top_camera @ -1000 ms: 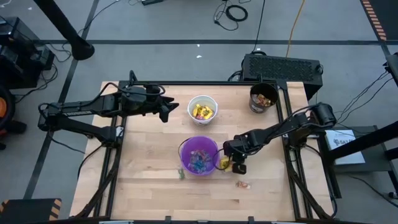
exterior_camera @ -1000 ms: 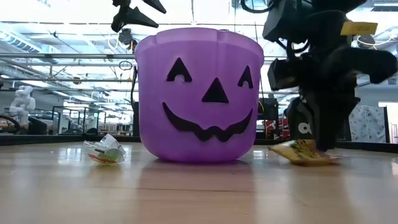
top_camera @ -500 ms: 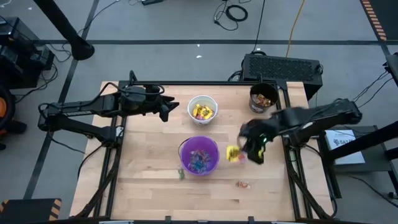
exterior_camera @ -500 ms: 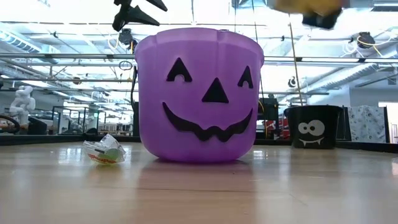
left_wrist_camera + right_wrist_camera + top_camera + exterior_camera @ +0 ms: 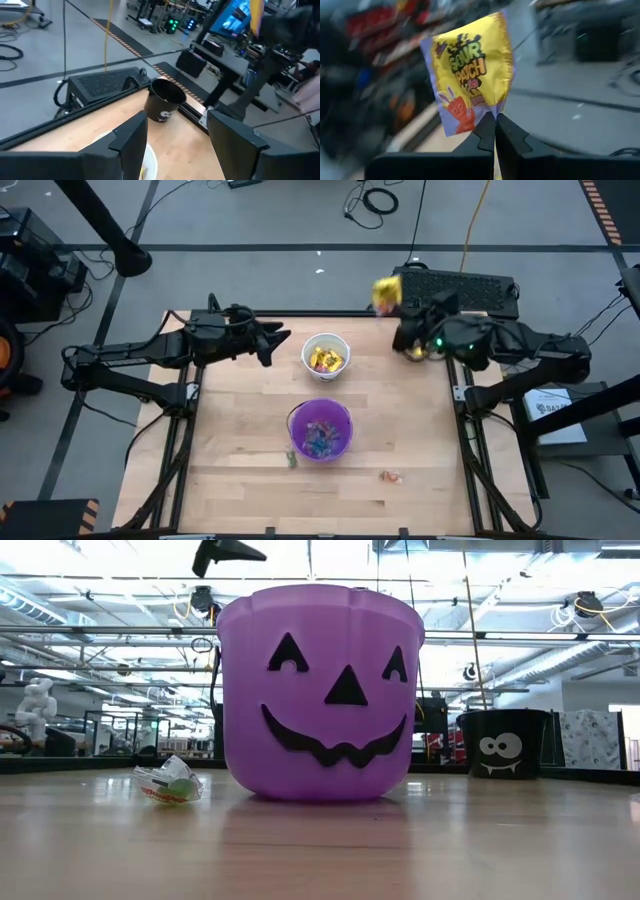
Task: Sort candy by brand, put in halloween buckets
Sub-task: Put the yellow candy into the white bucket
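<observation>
A yellow candy packet (image 5: 472, 70) is up in the air, with my right gripper (image 5: 495, 120) shut on it. In the high view the packet (image 5: 387, 293) hangs over the table's far right edge, and my right gripper (image 5: 394, 310) covers most of the black bucket (image 5: 165, 100). The white bucket (image 5: 326, 355) holds yellow candy. The purple bucket (image 5: 320, 430) holds blue and pink candy. My left gripper (image 5: 278, 340) hovers open, left of the white bucket, with nothing between its fingers. My right gripper pinches the yellow packet's edge (image 5: 491, 111) between its two fingertips. The fingers lie nearly level and point toward the table's far left. The packet sticks out beyond the fingertips, lifted clear of the table and buckets.
A green-and-white wrapper (image 5: 292, 460) lies on the table by the purple bucket's near left. An orange candy (image 5: 390, 476) lies near the front right. A black ridged box (image 5: 455, 285) sits past the table's far edge.
My right gripper has risen from the table at the purple bucket's right with the yellow packet and swung toward the far edge, over the black bucket. It has turned from pointing down to nearly level. My left gripper has tipped up a little.
</observation>
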